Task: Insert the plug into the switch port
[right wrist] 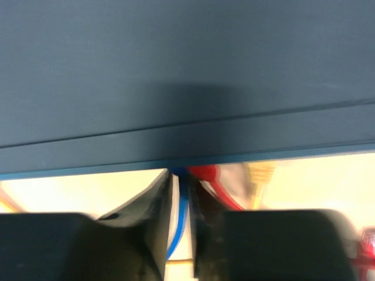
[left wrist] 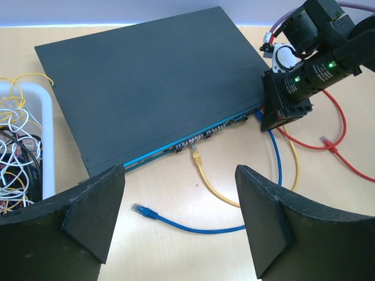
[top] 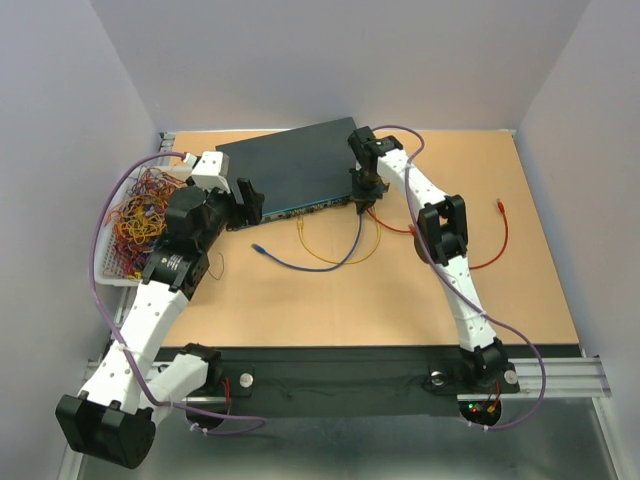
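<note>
Right pincer [right wrist: 181, 190] closed on blue cable [right wrist: 179, 231], just behind its plug [right wrist: 176, 171], at the port row [left wrist: 205, 133] of the switch [right wrist: 176, 88], far side of the desk [top: 420, 310]. Left pincer [left wrist: 179, 216] wide open, empty, nearby. Likely limp, light cable; stiff plug; best gripped at plug body.

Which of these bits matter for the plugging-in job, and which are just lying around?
In the job: flat dark blue-grey metal switch box; blue cable pinched in the right gripper.
Lying about: yellow cable; red cables; white wire basket of tangled wires.
</note>
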You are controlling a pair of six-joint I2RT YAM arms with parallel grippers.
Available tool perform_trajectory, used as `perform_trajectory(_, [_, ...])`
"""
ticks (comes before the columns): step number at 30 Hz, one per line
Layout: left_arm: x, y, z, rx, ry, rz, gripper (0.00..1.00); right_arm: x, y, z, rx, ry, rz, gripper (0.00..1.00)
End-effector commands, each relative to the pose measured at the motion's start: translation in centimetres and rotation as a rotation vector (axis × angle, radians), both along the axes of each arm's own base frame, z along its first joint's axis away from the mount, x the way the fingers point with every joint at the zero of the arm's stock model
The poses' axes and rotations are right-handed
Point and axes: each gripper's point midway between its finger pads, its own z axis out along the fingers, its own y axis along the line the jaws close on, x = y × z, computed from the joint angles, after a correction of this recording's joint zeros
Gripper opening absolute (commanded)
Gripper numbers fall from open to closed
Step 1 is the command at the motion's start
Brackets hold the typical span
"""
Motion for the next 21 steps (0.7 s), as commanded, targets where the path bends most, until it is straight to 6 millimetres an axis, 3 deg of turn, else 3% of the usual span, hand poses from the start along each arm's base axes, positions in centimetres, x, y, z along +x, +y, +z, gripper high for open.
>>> perform_trajectory(1, [0.2, 0.1, 0.1, 0.013, -0.019, 0.004, 0.87, 19.1, -7.2, 1.2, -0.112, -0.712, -0.254, 0.31])
perform_trajectory(6, [0.3, 0.4, 0.0, 0.014, -0.018, 0.014, 0.87, 19.3, -6.5, 2.5, -0.086, -0.744, -0.227, 0.44])
perform_trajectory(12, [0.4, 0.5, 0.1, 0.011, -0.02, 0.019, 0.87, 16.9, -5.1, 2.2, -0.082, -0.704, -0.181, 0.5])
perform_trajectory(13, [0.3, 0.5, 0.3, 0.009, -0.024, 0.015, 0.87, 16.6, -4.9, 3.6, -0.072, -0.719, -0.183, 0.5])
perform_trajectory(14, [0.3, 0.5, 0.2, 0.01, -0.023, 0.015, 0.87, 15.7, -5.1, 2.5, -0.083, -0.689, -0.181, 0.5])
perform_trajectory(16, [0.2, 0.4, 0.3, 0.007, -0.027, 0.014, 0.87, 15.0, -5.3, 2.7, -0.083, -0.683, -0.186, 0.5])
perform_trajectory(17, [0.2, 0.5, 0.5, 0.007, -0.03, 0.017, 0.87, 14.7, -5.4, 3.9, -0.079, -0.696, -0.191, 0.5])
perform_trajectory(18, [0.2, 0.5, 0.5, 0.006, -0.031, 0.015, 0.86, 13.7, -5.8, 2.8, -0.091, -0.666, -0.196, 0.5])
perform_trajectory(21, [0.1, 0.4, 0.4, 0.003, -0.03, 0.011, 0.86, 12.4, -6.5, 3.2, -0.107, -0.666, -0.21, 0.49])
